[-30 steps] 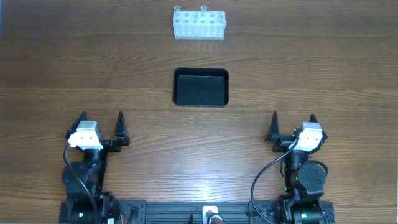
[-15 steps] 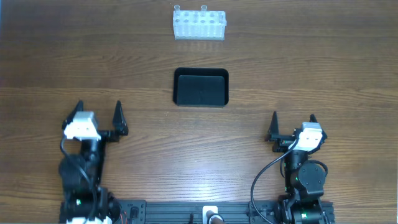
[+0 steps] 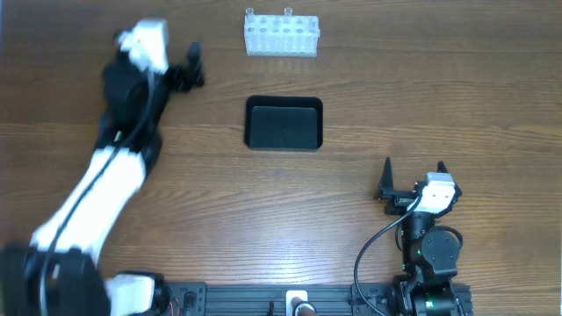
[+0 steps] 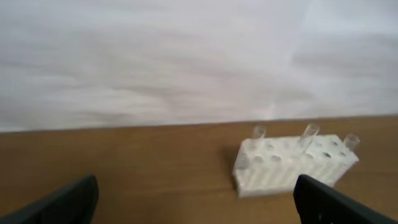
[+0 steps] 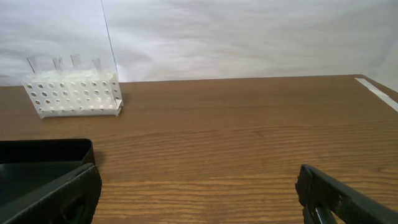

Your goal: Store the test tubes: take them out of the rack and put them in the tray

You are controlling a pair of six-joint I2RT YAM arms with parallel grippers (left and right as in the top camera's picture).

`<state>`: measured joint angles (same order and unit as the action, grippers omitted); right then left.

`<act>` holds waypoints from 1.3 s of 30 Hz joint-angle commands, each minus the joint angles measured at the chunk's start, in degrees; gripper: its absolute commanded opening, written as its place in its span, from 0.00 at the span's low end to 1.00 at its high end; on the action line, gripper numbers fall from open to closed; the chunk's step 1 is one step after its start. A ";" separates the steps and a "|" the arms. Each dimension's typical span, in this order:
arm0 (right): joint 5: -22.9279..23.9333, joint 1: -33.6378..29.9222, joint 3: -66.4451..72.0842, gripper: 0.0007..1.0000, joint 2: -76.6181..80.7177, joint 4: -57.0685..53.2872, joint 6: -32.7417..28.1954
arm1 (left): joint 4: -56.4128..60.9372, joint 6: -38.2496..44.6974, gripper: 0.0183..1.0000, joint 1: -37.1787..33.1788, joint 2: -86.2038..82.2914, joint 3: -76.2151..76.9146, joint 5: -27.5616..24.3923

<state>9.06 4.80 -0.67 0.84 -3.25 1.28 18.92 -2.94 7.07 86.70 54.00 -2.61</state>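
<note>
Gaping wide and empty, left tool point(image 4: 196, 190) and right tool point(image 3: 414, 167) both face the far side of the table.

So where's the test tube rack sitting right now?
In the top view the rack stands far out from the arms, centre, just beyond the black tray, with the left gripper off to its left.

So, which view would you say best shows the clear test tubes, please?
The right wrist view: clear test tubes stand above the white plastic rack, seen side-on. Left wrist view shows them obliquely; top view, just rims.
</note>
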 commanded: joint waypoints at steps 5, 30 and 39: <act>-0.22 -0.33 0.37 0.99 -0.42 -0.15 -0.09 | -9.49 1.01 1.00 4.81 22.49 25.09 0.35; -0.22 -0.33 0.37 0.99 -0.42 -0.15 -0.09 | -17.38 -0.55 0.92 9.01 43.60 46.90 1.64; -0.22 -0.33 0.37 0.99 -0.39 -0.15 -0.09 | -16.76 -0.50 0.85 9.51 44.19 46.90 1.68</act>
<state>9.08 4.80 -0.67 0.84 -3.25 1.28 1.28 -3.01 16.19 129.88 99.24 -1.45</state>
